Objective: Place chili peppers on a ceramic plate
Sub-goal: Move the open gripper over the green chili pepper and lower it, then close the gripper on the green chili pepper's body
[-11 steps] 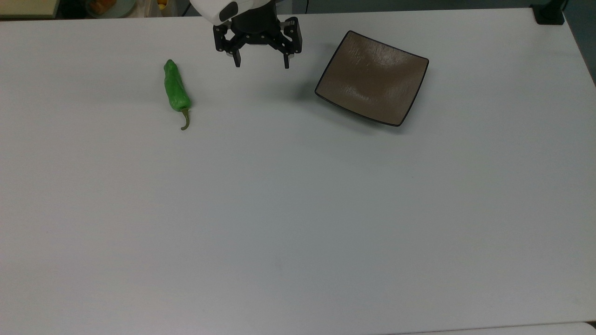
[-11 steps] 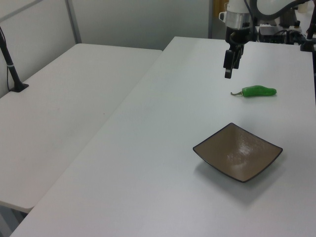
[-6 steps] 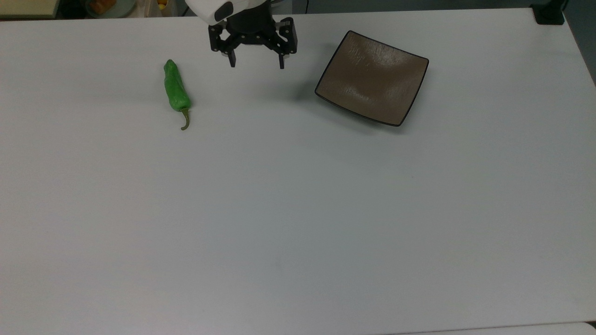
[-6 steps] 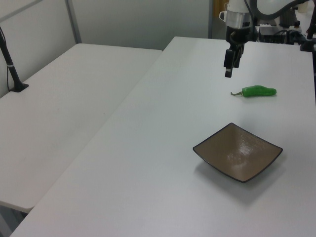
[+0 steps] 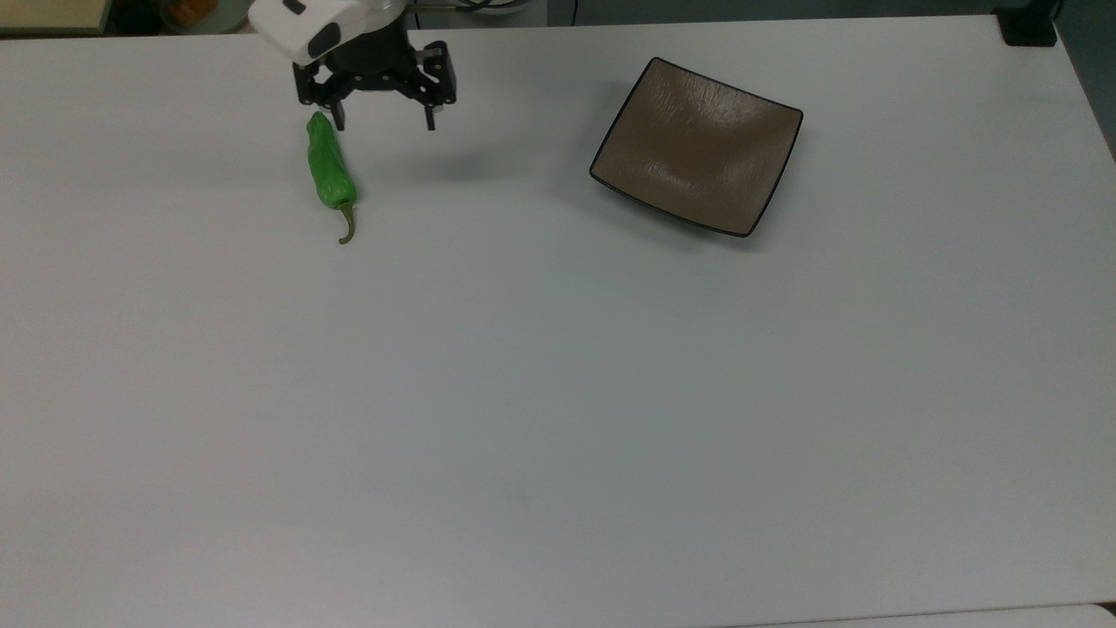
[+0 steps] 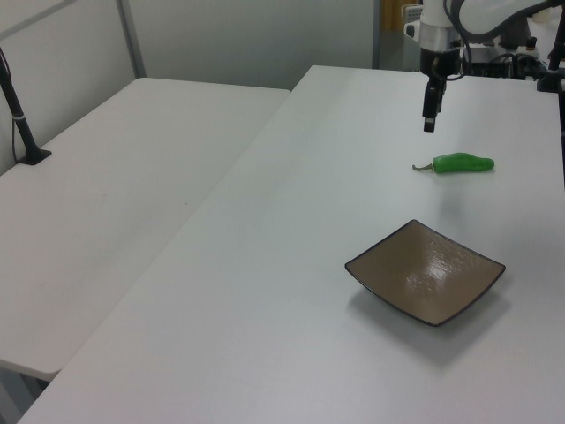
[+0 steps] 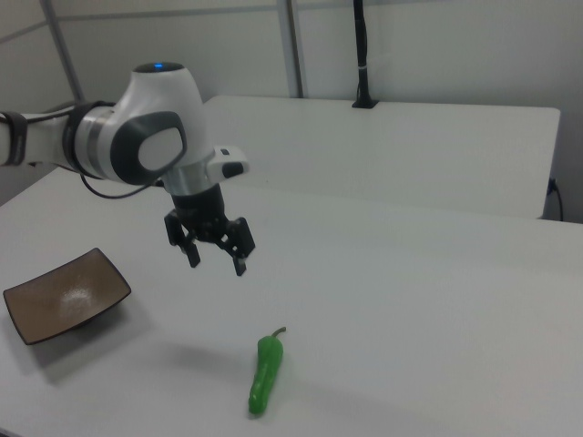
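A glossy green chili pepper [image 5: 330,167] lies on the white table, stem end toward the top view's bottom; it also appears in the left view [image 6: 463,163] and the right view [image 7: 265,375]. The square brown ceramic plate [image 5: 697,144] with a thin black rim rests empty at the top view's upper right, also seen as the plate [image 6: 426,272] and the plate [image 7: 64,294]. My gripper [image 5: 384,122] hangs open above the table just past the pepper's far tip and slightly to its right in the top view, holding nothing; the gripper [image 7: 216,262] floats well above the pepper.
A second white table [image 6: 115,194] stands alongside at the left view's left, with a black post [image 6: 22,128] on it. The table's far edge [image 5: 785,19] runs close behind the gripper, with clutter beyond at the top view's upper left.
The gripper has travelled left in the top view, away from the plate, and now hangs by the pepper's far tip. It stayed open. Pepper and plate have not moved.
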Controlling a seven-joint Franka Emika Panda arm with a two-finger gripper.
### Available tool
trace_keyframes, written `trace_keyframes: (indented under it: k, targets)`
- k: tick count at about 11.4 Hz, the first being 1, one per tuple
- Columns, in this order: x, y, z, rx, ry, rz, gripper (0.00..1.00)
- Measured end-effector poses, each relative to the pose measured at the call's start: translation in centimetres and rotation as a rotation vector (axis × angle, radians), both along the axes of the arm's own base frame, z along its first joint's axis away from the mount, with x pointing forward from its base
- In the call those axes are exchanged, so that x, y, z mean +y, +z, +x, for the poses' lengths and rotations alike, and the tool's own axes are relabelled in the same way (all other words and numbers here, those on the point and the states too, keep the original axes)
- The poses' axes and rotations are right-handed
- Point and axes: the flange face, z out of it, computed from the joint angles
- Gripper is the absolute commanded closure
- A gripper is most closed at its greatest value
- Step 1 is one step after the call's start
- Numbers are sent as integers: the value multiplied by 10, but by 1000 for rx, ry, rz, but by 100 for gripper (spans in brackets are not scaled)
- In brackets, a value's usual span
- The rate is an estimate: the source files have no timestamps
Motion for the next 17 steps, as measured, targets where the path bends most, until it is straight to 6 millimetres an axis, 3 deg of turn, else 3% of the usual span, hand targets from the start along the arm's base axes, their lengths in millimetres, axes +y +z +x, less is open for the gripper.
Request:
trace_keyframes:
  k: [7,14,16,17]
  targets:
    - [-70,-51,-22,37,84,-48,0]
    - [-101,-117,-22,100,152,-52,3]
    - [-102,-140,-19,110,160,-55,62]
    - [-102,-147,-19,114,162,-56,75]
